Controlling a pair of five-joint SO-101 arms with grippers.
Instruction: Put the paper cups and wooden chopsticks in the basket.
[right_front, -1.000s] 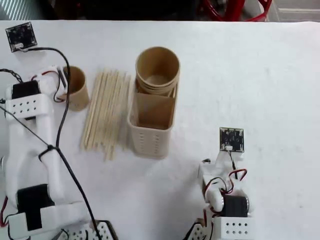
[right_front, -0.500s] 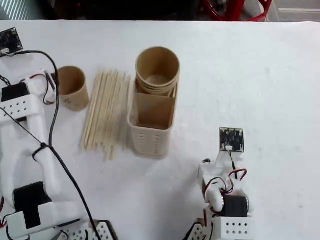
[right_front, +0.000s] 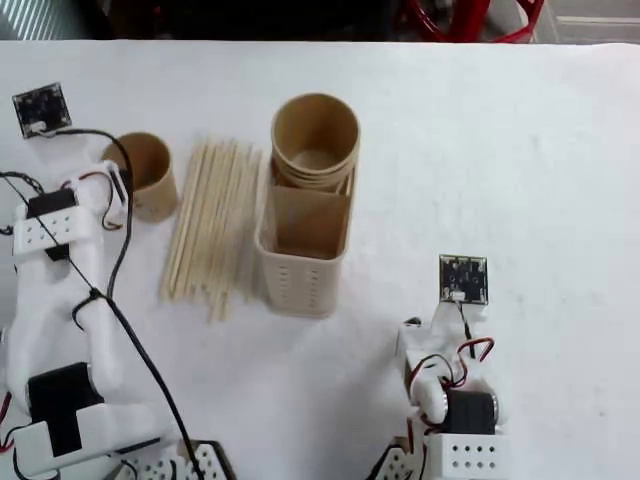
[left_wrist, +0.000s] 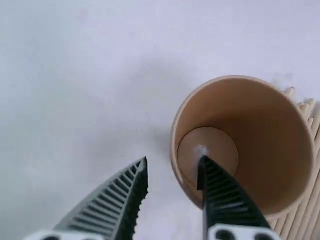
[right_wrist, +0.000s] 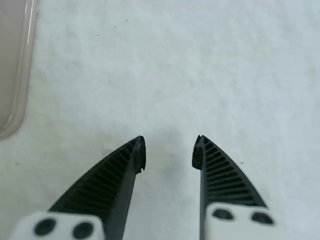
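Note:
A brown paper cup (right_front: 145, 174) stands upright at the left of the white table. My left gripper (left_wrist: 172, 167) is open above it, one finger (left_wrist: 220, 192) over the cup's (left_wrist: 245, 145) mouth and the other outside its wall. Wooden chopsticks (right_front: 208, 225) lie in a loose bundle between that cup and the beige basket (right_front: 300, 262). Stacked paper cups (right_front: 315, 140) sit in the basket's far end. My right gripper (right_wrist: 169, 149) is open over bare table, near the front, holding nothing. The right arm (right_front: 450, 400) is folded low.
The basket's rim (right_wrist: 15, 65) edges the right wrist view. A black cable (right_front: 120, 320) trails over the left arm (right_front: 60, 300). Bare white table stretches to the right of the basket and behind it.
The left arm swung away to the left from the cup, then came back toward it. The cup, chopsticks, basket and right arm have not moved.

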